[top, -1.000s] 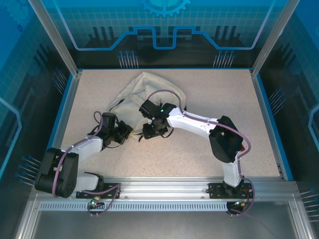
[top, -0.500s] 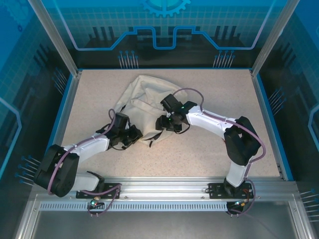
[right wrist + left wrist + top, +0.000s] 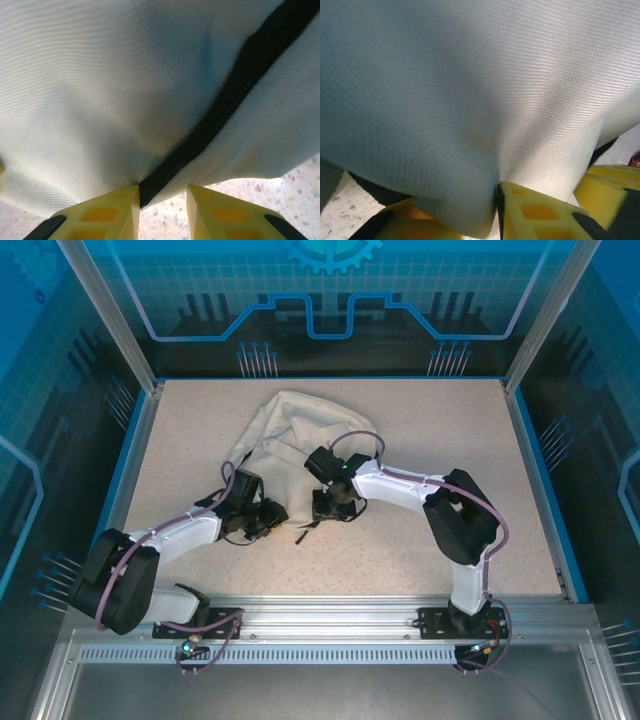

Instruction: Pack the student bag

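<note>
left end effector point(image 3: 462, 212) pinches the student bag point(image 3: 285, 430) near right end effector point(image 3: 161, 194).

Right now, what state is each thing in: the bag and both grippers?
student bag: slumped and creased on the table; open or zipped, cannot tell.
left gripper: part open around a fold of the bag's fabric.
right gripper: part open and closing, with bare table in the gap and the dark strap ending at its fingertips.
</note>
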